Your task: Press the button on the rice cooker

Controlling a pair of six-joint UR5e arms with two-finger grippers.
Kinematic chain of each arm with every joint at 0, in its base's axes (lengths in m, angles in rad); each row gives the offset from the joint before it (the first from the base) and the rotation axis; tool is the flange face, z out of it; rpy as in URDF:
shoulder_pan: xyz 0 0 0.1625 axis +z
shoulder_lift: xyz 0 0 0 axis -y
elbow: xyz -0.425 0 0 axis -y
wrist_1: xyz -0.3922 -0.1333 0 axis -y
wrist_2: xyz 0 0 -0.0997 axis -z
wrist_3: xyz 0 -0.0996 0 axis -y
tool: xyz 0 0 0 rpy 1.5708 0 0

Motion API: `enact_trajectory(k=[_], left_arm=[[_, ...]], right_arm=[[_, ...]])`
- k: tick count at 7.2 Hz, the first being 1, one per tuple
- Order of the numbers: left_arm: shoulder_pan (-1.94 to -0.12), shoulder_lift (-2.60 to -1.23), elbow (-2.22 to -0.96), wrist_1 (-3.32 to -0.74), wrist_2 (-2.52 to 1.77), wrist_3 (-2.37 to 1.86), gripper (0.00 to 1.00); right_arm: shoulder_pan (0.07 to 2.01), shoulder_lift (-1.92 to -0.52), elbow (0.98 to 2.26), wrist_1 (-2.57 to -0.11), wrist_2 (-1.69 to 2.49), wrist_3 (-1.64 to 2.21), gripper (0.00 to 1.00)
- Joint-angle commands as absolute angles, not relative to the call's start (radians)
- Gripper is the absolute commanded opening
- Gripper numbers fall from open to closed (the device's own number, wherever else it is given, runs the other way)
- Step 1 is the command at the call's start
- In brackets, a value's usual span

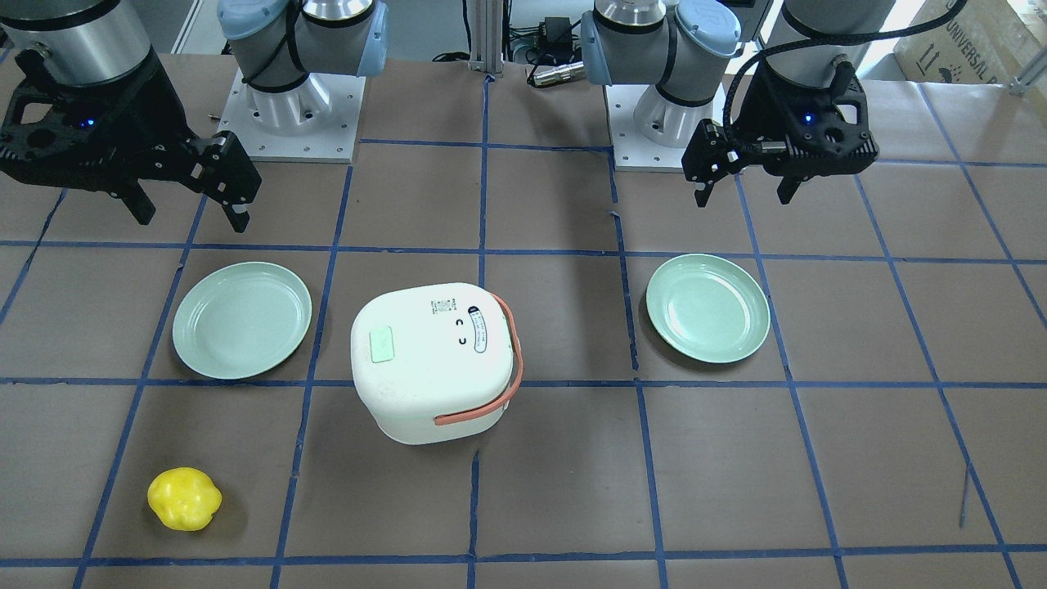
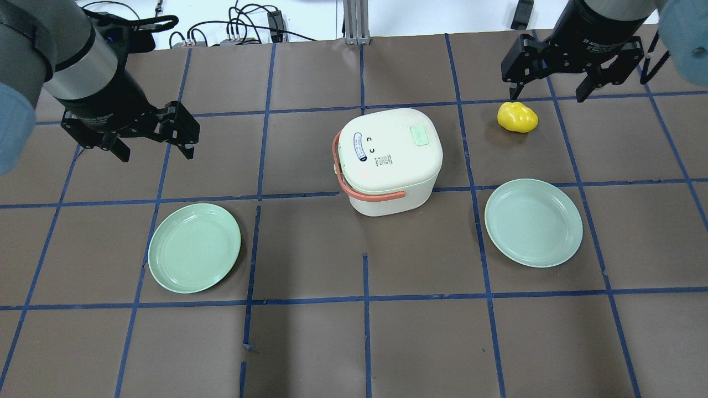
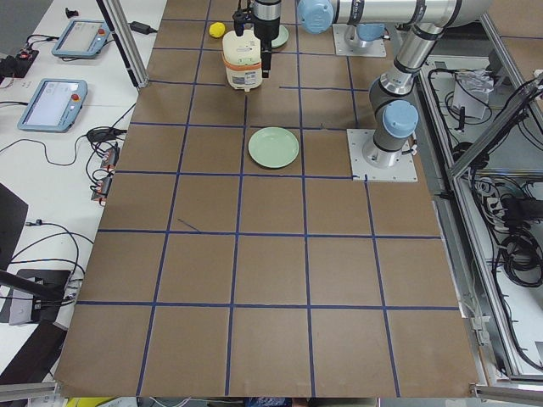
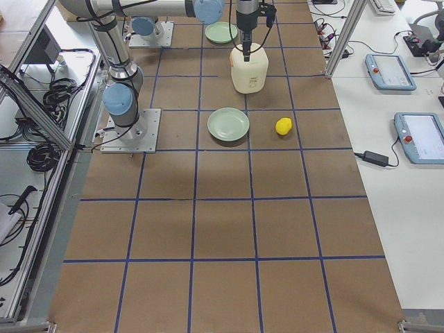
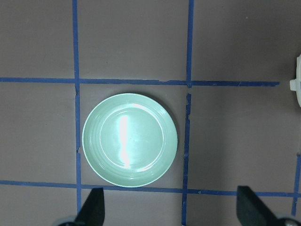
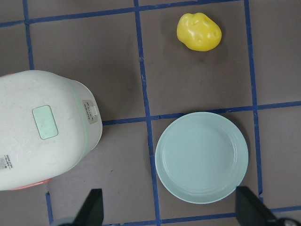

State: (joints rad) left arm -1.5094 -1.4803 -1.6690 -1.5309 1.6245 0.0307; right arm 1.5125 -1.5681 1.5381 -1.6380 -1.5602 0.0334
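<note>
The white rice cooker (image 2: 390, 166) with an orange handle stands at the table's middle. A pale green button (image 2: 419, 135) sits on its lid and also shows in the right wrist view (image 6: 45, 122). My left gripper (image 2: 155, 153) hangs open and empty above the table, well to the cooker's left. In the left wrist view (image 5: 171, 212) it hovers over a green plate. My right gripper (image 2: 547, 97) hangs open and empty to the cooker's far right, above the table near the right plate. In the right wrist view (image 6: 169, 212) its fingers are wide apart.
One green plate (image 2: 194, 247) lies left of the cooker, another (image 2: 533, 222) lies to its right. A yellow lumpy object (image 2: 517, 116) lies on the table beyond the right plate. Both arm bases (image 1: 294, 106) stand at the robot's edge.
</note>
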Motion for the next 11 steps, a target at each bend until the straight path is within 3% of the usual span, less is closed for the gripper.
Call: enact_trajectory(k=[1, 3, 4, 5, 11], left_arm=[[-1.509, -1.48, -1.669, -1.531, 1.624, 0.031, 1.0], [-1.509, -1.48, -1.669, -1.531, 1.624, 0.031, 1.0], [-1.509, -1.48, -1.669, -1.532, 1.624, 0.031, 1.0], [-1.509, -1.48, -1.669, -1.531, 1.624, 0.031, 1.0], [-1.509, -1.48, -1.669, -1.531, 1.624, 0.031, 1.0]], right_arm=[[1.513, -1.566, 1.54, -1.635, -1.562, 0.031, 1.0], [1.513, -1.565, 1.539, -1.641, -1.56, 0.034, 0.97], [1.513, -1.559, 1.537, -1.644, -1.556, 0.044, 0.23], [1.513, -1.557, 1.536, -1.646, -1.552, 0.044, 0.04], [1.66, -1.369, 1.511, -1.836, -1.468, 0.058, 0.05]])
